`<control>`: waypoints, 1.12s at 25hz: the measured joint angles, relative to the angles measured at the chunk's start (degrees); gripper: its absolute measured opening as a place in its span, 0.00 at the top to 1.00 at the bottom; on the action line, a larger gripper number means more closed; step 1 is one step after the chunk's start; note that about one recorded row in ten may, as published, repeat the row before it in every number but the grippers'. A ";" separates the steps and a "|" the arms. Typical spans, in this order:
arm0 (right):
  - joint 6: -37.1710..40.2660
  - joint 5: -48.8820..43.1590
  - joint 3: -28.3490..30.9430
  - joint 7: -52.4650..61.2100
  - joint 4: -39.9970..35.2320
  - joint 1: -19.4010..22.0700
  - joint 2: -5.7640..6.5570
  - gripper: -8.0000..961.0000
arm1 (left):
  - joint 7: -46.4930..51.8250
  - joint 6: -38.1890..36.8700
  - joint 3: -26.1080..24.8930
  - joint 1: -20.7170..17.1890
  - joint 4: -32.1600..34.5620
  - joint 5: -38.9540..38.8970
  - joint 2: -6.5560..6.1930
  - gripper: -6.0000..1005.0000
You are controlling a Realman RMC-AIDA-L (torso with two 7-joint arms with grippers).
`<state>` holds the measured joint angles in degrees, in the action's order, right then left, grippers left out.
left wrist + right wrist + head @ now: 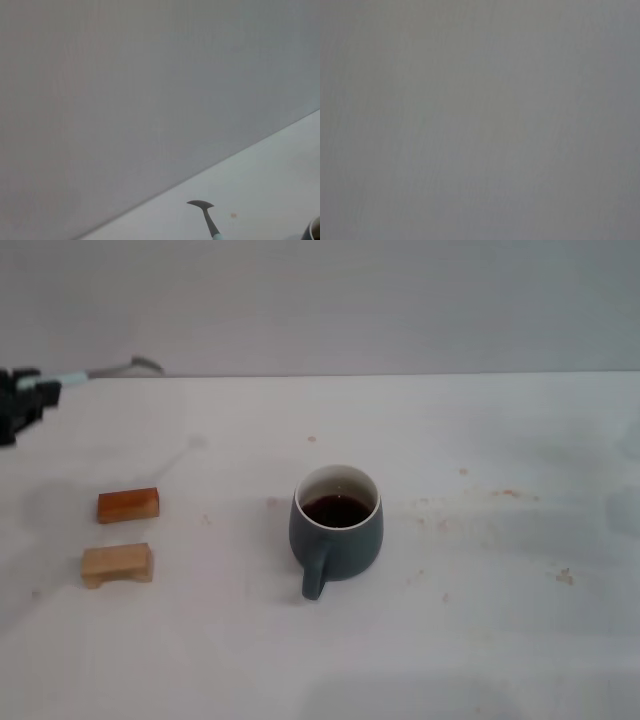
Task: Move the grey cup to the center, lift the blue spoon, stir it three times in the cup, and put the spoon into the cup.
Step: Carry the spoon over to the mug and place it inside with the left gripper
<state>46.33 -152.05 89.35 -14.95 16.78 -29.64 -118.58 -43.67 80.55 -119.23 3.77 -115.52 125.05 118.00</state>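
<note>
You see a white table [480, 640] with a plain grey wall behind it. Two small wooden blocks lie on the robot's left side of the table: an orange block [128, 505] farther from the robot and a tan block [117, 564] just nearer, close to each other but not touching. Faint brownish specks and smears mark the table surface on the right side and near the cup. The grey cup [337, 525] stands upright near the middle of the table, with its handle turned toward the robot and dark liquid inside its cream-white wall. Nothing stands between the cup and the blocks. The left gripper [20, 400] sits at the far left edge of the head view, raised above the table and well apart from the cup. It pinches the blue spoon [100, 372] by the pale blue handle, and the spoon extends roughly level from the gripper toward the right, with its grey metal bowl at the free end. In the left wrist view, the spoon's [205, 216] bowl and neck show against the table and wall, and a sliver of the cup's rim [314, 231] appears at the picture's corner. The cup lies to the right of the spoon tip and nearer the robot. The right wrist view shows only a uniform grey surface, and no view shows the right gripper.
</note>
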 joint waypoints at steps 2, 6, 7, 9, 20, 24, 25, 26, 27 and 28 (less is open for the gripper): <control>-0.01 0.00 0.01 0.00 0.00 0.06 -0.03 0.94 | -0.49 2.23 -1.90 1.86 0.10 0.16 -0.01 0.82; -0.03 -0.01 0.03 0.00 0.00 0.29 -0.11 0.94 | -2.13 10.83 -7.96 9.68 0.17 2.08 -0.08 0.82; -0.02 -0.01 0.04 0.00 0.00 0.33 -0.14 0.94 | -2.13 10.83 -7.96 9.68 0.17 2.08 -0.08 0.82; -0.03 -0.01 0.08 0.00 0.00 0.35 -0.16 0.94 | -2.77 12.93 -9.16 11.51 0.15 3.46 -0.12 0.82; -0.02 0.06 0.48 0.00 0.01 0.14 -0.25 0.94 | -5.36 20.80 -11.70 19.67 0.20 11.87 -1.06 0.82; -0.02 0.08 0.49 0.00 0.01 0.00 -0.25 0.94 | -7.19 28.56 -11.75 23.87 0.26 16.13 -1.94 0.82; -0.02 0.09 0.53 0.00 0.01 -0.10 -0.25 0.94 | -7.19 28.56 -11.75 23.87 0.26 16.13 -1.94 0.82; -0.02 0.09 0.53 0.00 0.01 -0.10 -0.25 0.94 | -7.19 28.56 -11.75 23.87 0.26 16.13 -1.94 0.82; -0.02 0.09 0.55 0.00 0.01 -0.15 -0.25 0.94 | -7.91 31.54 -11.77 25.34 0.10 15.94 -2.05 0.82; -0.02 0.09 0.56 0.00 0.01 -0.19 -0.25 0.94 | -8.47 33.79 -11.79 26.45 0.07 15.85 -2.01 0.82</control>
<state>46.31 -151.96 89.91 -14.95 16.79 -29.83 -118.83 -52.14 114.34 -131.01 30.22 -115.46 140.91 115.99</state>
